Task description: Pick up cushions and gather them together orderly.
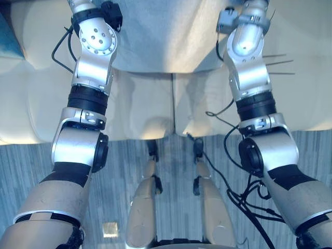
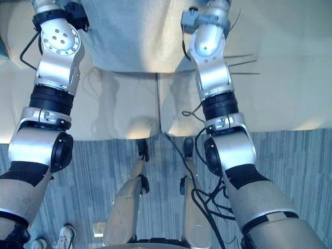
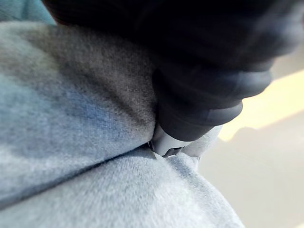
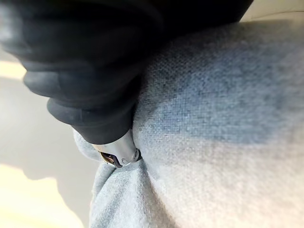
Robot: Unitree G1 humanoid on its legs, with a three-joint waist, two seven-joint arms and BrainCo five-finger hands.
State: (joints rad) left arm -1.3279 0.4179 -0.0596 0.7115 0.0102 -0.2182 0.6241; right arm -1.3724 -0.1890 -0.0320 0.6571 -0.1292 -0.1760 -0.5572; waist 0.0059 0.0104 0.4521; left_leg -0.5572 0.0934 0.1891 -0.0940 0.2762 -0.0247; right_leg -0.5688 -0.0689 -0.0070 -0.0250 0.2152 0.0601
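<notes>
A large grey-blue cushion [image 1: 161,41] sits at the top middle of the eye views, over the cream sofa [image 1: 150,104], with both arms reaching up along its two sides. In the left wrist view my left hand [image 3: 199,95] presses its dark cover into the cushion's fabric [image 3: 71,118]. Seen from the right wrist, my right hand [image 4: 90,85] is pushed into the opposite side of the same cushion [image 4: 223,118]. The cloth folds around both hands and hides how they grip. A teal cushion [image 1: 8,36] lies at the sofa's far left.
The sofa's front edge runs across the middle of the eye views, with grey striped carpet [image 1: 31,166] below it. A person's shoes [image 2: 62,236] stand on the carpet at lower left. A small pale square [image 1: 110,229] lies on the floor.
</notes>
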